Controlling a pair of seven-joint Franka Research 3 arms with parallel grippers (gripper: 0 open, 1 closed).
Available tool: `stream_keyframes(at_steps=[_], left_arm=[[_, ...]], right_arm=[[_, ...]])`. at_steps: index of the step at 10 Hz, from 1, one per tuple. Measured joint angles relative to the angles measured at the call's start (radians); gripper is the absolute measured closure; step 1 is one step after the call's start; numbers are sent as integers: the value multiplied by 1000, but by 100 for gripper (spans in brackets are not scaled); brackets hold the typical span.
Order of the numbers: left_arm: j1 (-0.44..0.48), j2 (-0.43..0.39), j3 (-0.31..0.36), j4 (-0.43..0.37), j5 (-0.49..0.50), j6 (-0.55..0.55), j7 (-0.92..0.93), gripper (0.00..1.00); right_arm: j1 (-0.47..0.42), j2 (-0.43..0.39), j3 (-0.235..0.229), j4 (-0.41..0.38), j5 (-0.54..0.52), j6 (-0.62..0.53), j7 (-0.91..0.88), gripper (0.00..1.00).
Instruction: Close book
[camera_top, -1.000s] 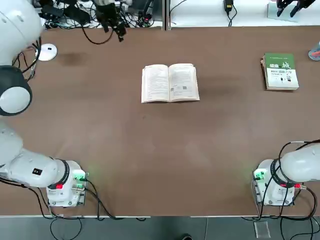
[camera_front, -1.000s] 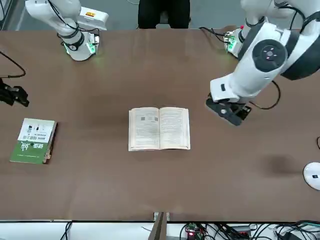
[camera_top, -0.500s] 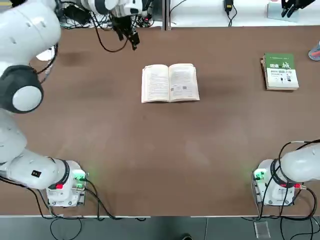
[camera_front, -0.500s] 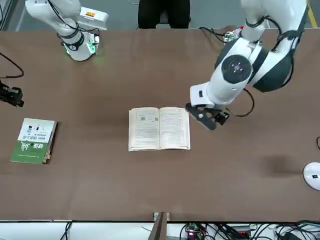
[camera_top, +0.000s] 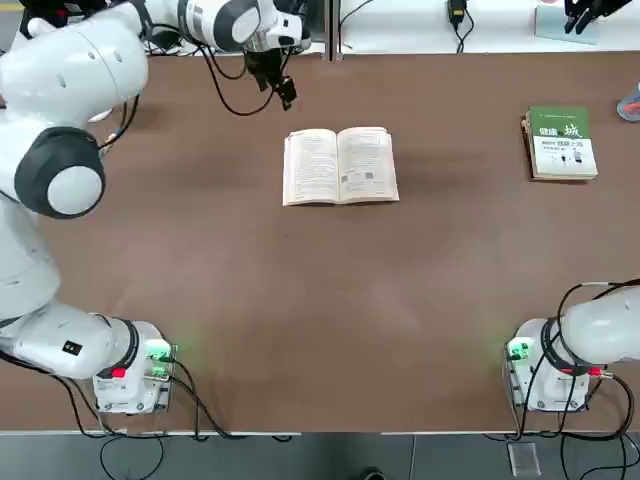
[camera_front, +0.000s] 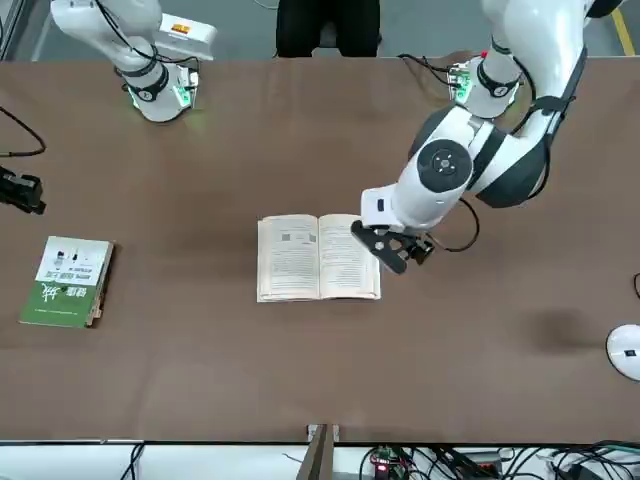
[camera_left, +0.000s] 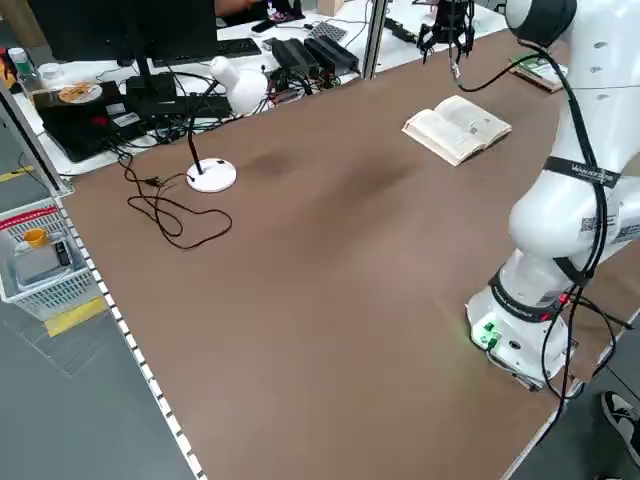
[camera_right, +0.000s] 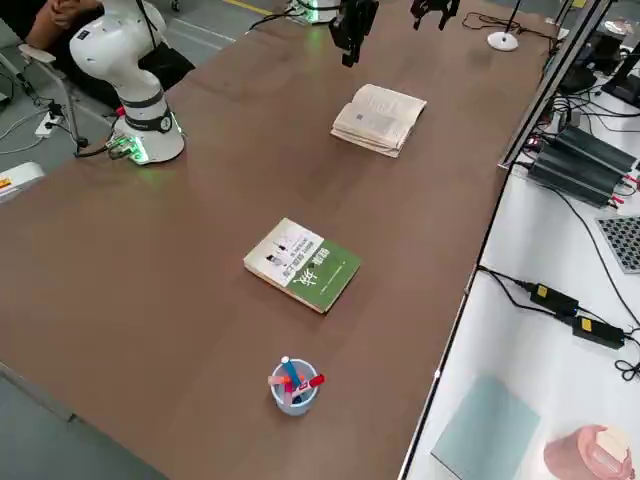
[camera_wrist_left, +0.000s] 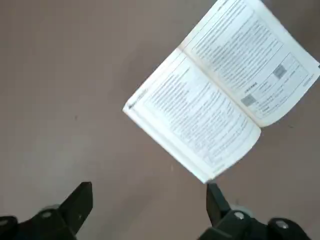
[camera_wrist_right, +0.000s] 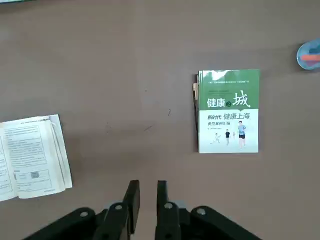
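A: Book position?
B: The book (camera_top: 341, 165) lies open, pages up, mid-table, toward the far side.
A: Left gripper?
B: The left gripper (camera_front: 393, 252) hangs over the book's left page edge, fingers (camera_wrist_left: 80, 202) spread wide, holding nothing.
A: Right gripper?
B: The right gripper (camera_wrist_right: 145, 197) is raised over the far right edge, near the green book (camera_top: 561, 143), fingers narrow, empty.

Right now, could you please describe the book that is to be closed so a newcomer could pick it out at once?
On the brown table, look near the middle toward the far edge, just beside the left gripper. The book lies open there, cream printed pages up. The green book off to the right is closed.
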Motion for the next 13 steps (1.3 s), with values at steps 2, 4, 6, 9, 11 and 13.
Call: stream_keyframes(at_steps=[2,4,6,9,11,13], left_arm=[[0,31,-8,0,0,55,42,0],[-1,59,-13,1,0,93,64,0],[-7,92,-19,1,0,139,68,0],[-17,146,-43,1,0,221,69,0],[-20,168,-54,2,0,264,71,0],[-18,179,-54,8,-3,288,92,0]], right_arm=[[0,1,0,-1,4,1,0,81],[0,12,2,-11,37,5,0,95],[0,50,3,-22,110,34,0,99],[0,135,3,-25,228,61,-4,99],[0,182,3,-39,327,61,-20,99],[0,220,3,-77,465,61,-53,99]])
